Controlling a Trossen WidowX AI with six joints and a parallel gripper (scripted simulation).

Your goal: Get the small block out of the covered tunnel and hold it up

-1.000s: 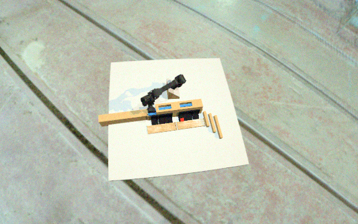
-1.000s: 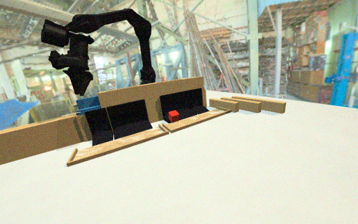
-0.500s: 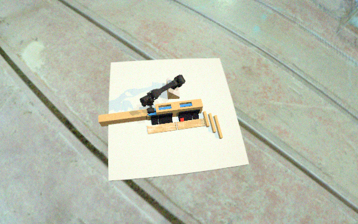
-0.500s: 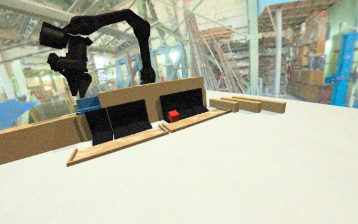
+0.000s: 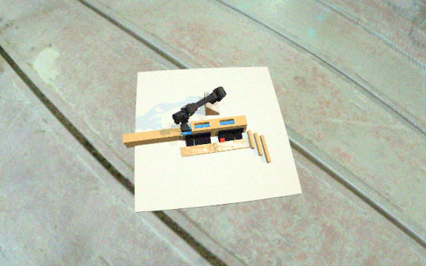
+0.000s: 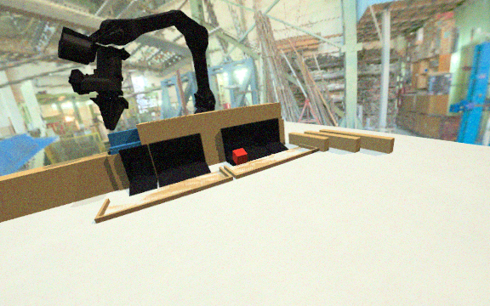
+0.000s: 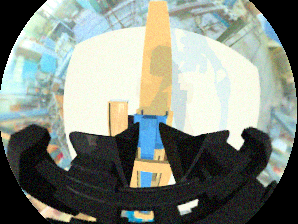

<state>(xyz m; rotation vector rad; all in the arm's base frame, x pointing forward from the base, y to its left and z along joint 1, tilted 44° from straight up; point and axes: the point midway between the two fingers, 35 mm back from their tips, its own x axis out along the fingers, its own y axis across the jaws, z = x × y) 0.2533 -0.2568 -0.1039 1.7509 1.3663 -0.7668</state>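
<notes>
A black robot arm (image 5: 202, 103) (image 6: 200, 55) reaches from the far side toward the left end of the wooden tunnel housing (image 5: 214, 125) (image 6: 211, 123) (image 7: 150, 166). Its claw (image 5: 185, 128) (image 6: 111, 127) (image 7: 149, 124) points downward, the fingers standing partly apart, with a blue piece (image 5: 187, 132) (image 6: 124, 140) (image 7: 148, 135) between them in the wrist view. If the fingers press on this piece, one cannot tell.

The small red block (image 5: 222, 140) (image 6: 240, 155) is well apart from the claw. It lies at the near side of the housing, in front of the right black panel (image 5: 235, 134) (image 6: 253, 138), and nobody holds it up. The left black panel (image 5: 199, 139) (image 6: 177, 159) is under the other part.

Along the near side there are two shallow wooden trays, the left tray (image 5: 198, 149) (image 6: 164, 193) (image 7: 118, 117) and the right tray (image 5: 231, 146) (image 6: 270, 162). A long wooden beam (image 5: 150, 137) (image 6: 45, 183) (image 7: 159, 30) extends to the left. Three wooden rods (image 5: 258, 144) (image 6: 347, 143) lie to the right on the white tabletop (image 5: 217, 177) (image 6: 292, 234) (image 7: 100, 65).
</notes>
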